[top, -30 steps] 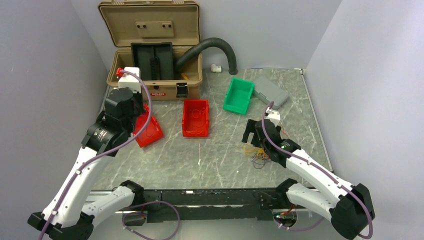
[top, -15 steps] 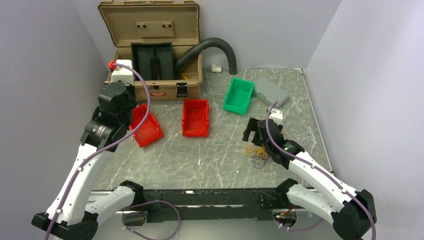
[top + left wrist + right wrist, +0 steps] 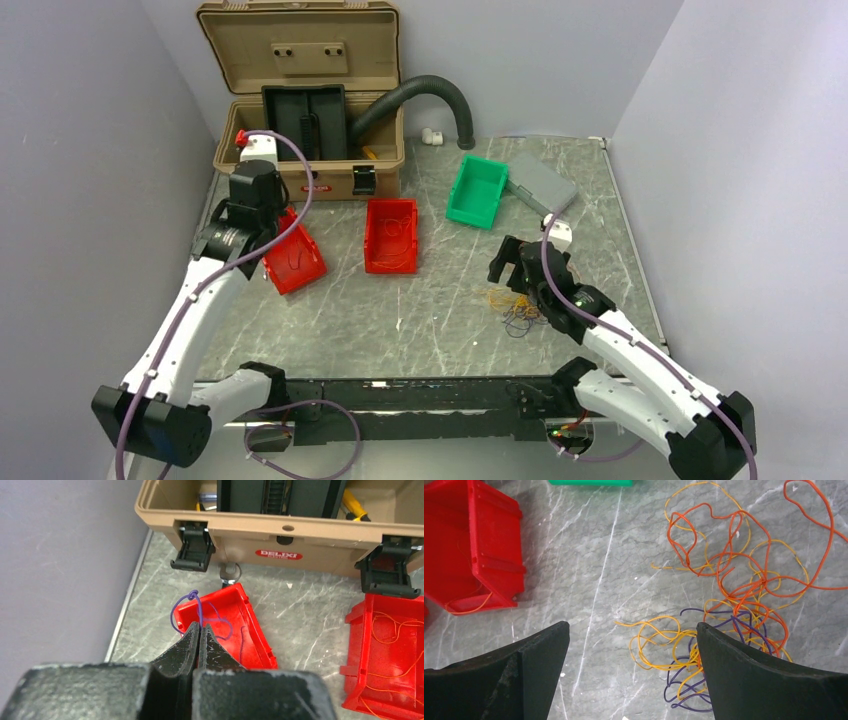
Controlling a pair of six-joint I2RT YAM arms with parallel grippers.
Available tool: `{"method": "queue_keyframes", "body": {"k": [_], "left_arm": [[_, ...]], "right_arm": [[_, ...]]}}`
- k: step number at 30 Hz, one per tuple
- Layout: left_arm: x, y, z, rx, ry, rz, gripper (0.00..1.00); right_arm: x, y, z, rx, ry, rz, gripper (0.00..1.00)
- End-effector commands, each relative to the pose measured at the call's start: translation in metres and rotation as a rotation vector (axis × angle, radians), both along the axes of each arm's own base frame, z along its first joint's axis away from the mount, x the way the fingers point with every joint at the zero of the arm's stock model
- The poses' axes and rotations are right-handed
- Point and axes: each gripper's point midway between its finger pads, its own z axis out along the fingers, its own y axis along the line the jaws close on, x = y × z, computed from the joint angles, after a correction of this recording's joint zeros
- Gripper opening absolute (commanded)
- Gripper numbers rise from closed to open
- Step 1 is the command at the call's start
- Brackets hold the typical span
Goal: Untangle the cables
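Left gripper (image 3: 200,628) pinches a purple cable (image 3: 193,596) over a red bin (image 3: 256,646), likely sorting it; right gripper (image 3: 631,626) gapes above the tangle (image 3: 744,605).

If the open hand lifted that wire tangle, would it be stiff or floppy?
Probably floppy: the wire tangle lies in loose coils, and the purple strand pinched by the left hand curls in loops. Hair-thin, so likely light. Strands interlock, so several may lift together.

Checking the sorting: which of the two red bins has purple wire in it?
The left red bin, below the left gripper, which is shut on a purple wire. The other red bin, nearer the middle, holds only orange wires.
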Motion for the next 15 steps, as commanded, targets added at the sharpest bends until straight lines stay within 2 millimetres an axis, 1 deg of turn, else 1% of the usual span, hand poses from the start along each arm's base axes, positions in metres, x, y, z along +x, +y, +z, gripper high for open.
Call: {"method": "queue_keyframes", "body": {"k": [1,4,6,8,11,13,15], "left_arm": [[0.004,-0.002,-0.018,-0.097,0.025,0.067,0.0],[0.008,-0.003,-0.039,-0.131,0.078,0.103,0.0],[0.011,-0.008,-0.056,-0.181,0.124,0.119,0.0],[0.013,-0.013,-0.078,-0.227,0.148,0.126,0.0],[0.017,-0.016,-0.104,-0.311,0.119,0.168,0.0],[0.016,-0.014,-0.123,-0.339,0.123,0.221,0.0],[0.015,-0.01,-0.14,-0.346,0.14,0.276,0.0]], "right_arm": [[-0.002,-0.009,0.006,0.01,-0.031,-0.049,1.0],[-0.004,-0.014,0.008,0.011,-0.039,-0.069,1.0],[-0.005,-0.017,0.005,0.008,-0.026,-0.091,1.0],[-0.008,-0.019,0.001,0.001,-0.006,-0.097,1.0],[-0.015,-0.026,-0.01,0.0,0.04,-0.138,0.99],[-0.02,-0.031,-0.017,0.012,0.076,-0.169,0.97],[-0.024,-0.033,-0.019,0.027,0.09,-0.174,0.96]]}}
